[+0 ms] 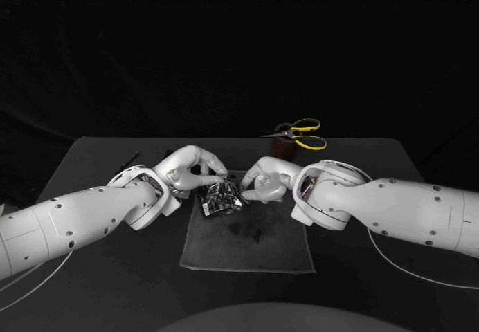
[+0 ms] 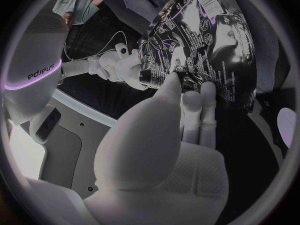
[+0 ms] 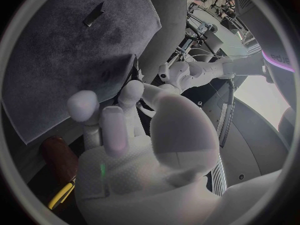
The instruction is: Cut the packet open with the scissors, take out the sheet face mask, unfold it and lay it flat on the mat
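Pinching the packet [image 1: 221,200], the left hand [image 1: 187,171] hides part of its edge.

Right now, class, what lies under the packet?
The dark mat lies beneath the packet, which the left hand holds at the mat's far end. The packet and the mat do not touch.
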